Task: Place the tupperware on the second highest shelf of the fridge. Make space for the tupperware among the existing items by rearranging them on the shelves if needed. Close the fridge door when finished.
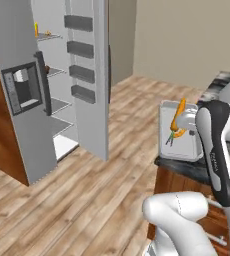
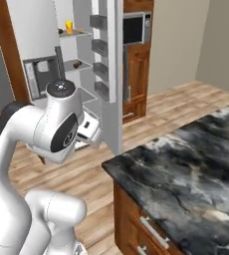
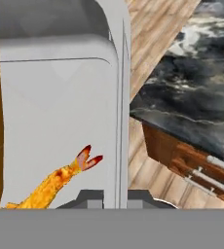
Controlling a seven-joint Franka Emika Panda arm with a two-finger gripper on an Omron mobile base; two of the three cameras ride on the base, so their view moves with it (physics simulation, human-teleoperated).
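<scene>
Left base view gives me the tall brushed-silver two-door fridge (image 1: 24, 107) well across the wooden floor, its plain silver fridge door (image 1: 89, 75) swung wide open and the grey dispenser panel facing me on the other door. Inside I can make out thin grey shelves; the second highest shelf (image 1: 54, 71) has a small dark-brown ball at its edge, and the shelf above carries the yellow cup (image 2: 69, 26), clearer in the right base view.

Nearer to me, the black marbled countertop (image 2: 186, 164) sits beside the base. Over its corner the shallow rectangular translucent grey-white tupperware (image 1: 178, 131) hangs upright on edge, the orange carrot and fried shrimp slumped inside it. My two-finger gripper (image 1: 188, 122) is on its right side, and the hand view shows the box wall running straight down between the dark finger tips, so I judge the fingers pinched on the rim of the box, holding it.

I expect it to handle as a light, stiff plastic shell with smooth, slippery walls. The carrot and shrimp look loose, so they may slide and shift the balance when I tilt it. A pinch across the rim at mid-side seems the sensible hold; a corner grip would let it swing.
</scene>
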